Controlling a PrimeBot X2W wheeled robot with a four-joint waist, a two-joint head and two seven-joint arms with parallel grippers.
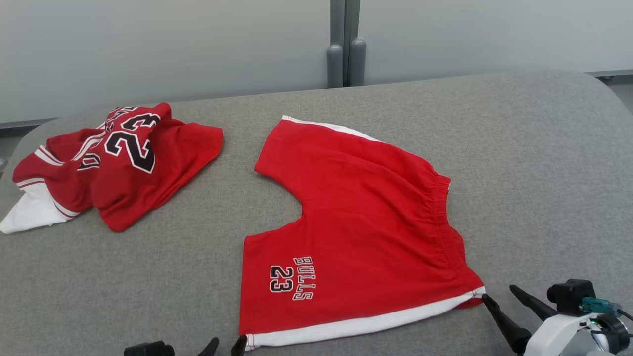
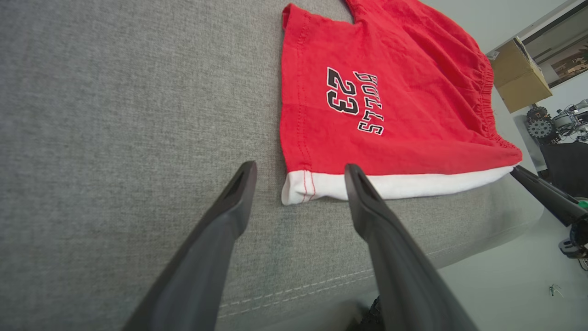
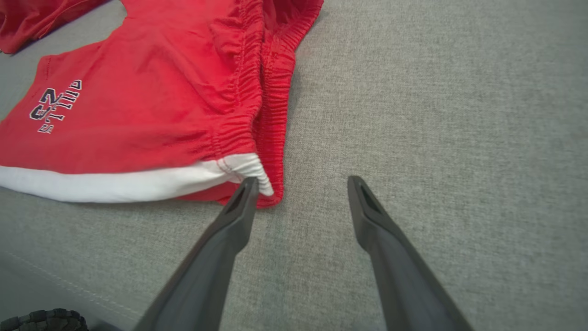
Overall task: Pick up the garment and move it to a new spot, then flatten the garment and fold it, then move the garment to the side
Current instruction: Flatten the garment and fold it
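The red shorts [image 1: 361, 217] lie spread flat near the middle of the grey fabric-covered bench [image 1: 534, 163]. Their gathered elastic waistband points to 3 o'clock in the head view, and the two legs open toward 9 o'clock with a curved notch between them. A white stripe runs along the near side edge and another along the far one. "BULLS 23" is printed in black and white on the near leg, close to its hem. The cloth is mostly smooth, with a few soft creases below the waistband.

A crumpled red jersey [image 1: 113, 168] with a large "23" sits well apart from them at 10 o'clock.

The left claw [image 1: 227, 343] reaches in low from 6 o'clock, its fingers spread wide and pinching nothing. In its wrist view they straddle the near hem corner, one tip over the white stripe.

The right claw [image 1: 498, 292] comes in from 5 o'clock, slanting toward 11, and is also spread and empty. One fingertip is right at the white waistband corner — whether it touches I cannot tell — and the other is over bare bench.
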